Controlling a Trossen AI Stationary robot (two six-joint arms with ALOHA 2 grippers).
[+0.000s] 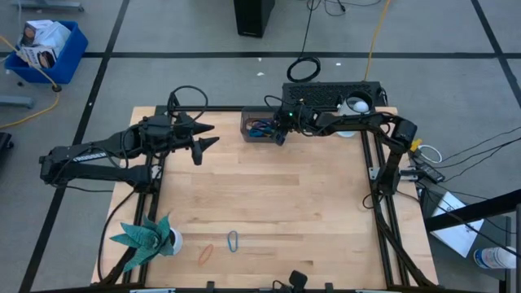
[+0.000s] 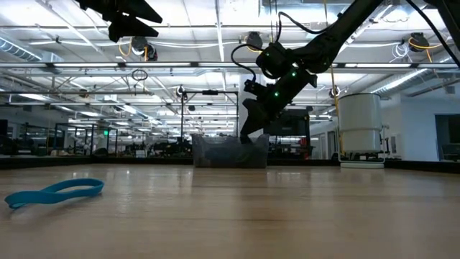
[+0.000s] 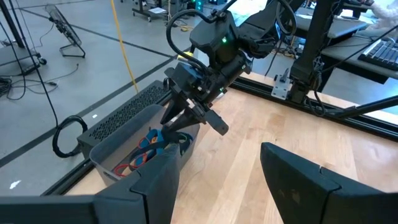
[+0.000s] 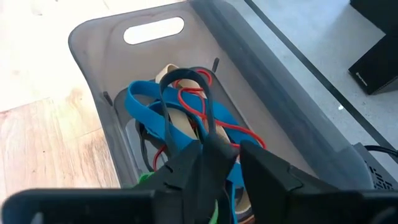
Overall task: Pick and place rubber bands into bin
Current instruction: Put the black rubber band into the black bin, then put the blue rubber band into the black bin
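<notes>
**Right hand drops a black band at the bin; two bands wait across the tabletop**

The right hand (image 1: 280, 135) hangs over the right end of the bin (image 1: 247, 124), at the tabletop's (image 1: 277, 203) far side. In the right wrist view its fingers (image 4: 264, 165) stand a little apart, with a black band (image 4: 186, 93) looped between them and draped onto the pile below; whether the fingers grip it or have let it go cannot be told. Blue (image 4: 149, 112), red (image 4: 199, 109) and tan bands already lie tangled in the bin.

The left hand (image 1: 206, 136) hovers above the tabletop just left of the bin, fingers spread and empty.

Two bands remain on the near side, well apart from both hands: an orange band (image 1: 205, 254) and a teal band (image 1: 233, 241), side by side near the front edge, by a green paper plant (image 1: 146, 236). The teal band's long axis runs roughly front to back, the orange one's on a slant. Both lie left of centre, so the left arm looks the nearer and better placed for the next pick.
</notes>
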